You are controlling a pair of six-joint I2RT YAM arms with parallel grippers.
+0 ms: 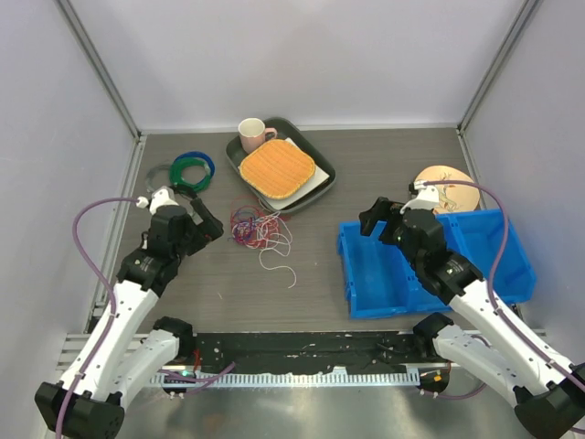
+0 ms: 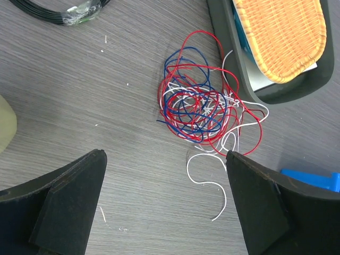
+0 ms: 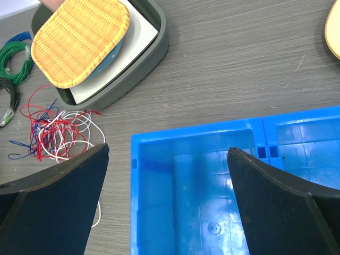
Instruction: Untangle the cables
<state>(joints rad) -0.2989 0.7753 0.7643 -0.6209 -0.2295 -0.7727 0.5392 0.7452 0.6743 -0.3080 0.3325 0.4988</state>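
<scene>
The cables [image 1: 254,227] lie as one loose tangle of thin red, blue and white strands on the grey table, just in front of the tray. A white end [image 2: 210,183] trails out of the tangle towards the near edge. My left gripper [image 1: 207,221] hovers just left of the tangle, open and holding nothing. In the left wrist view the tangle [image 2: 199,109] lies beyond the gap between the fingers [image 2: 164,155]. My right gripper [image 1: 377,218] is open over the left compartment of the blue bin [image 3: 196,129]. The right wrist view shows the cables [image 3: 56,133] at far left.
A dark grey tray [image 1: 322,174] at the back holds an orange wicker mat [image 1: 277,167] and a pink mug [image 1: 254,134]. Green, blue and black ring coils [image 1: 192,169] lie back left. The blue bin [image 1: 393,306] and a wooden disc [image 1: 446,187] stand at the right.
</scene>
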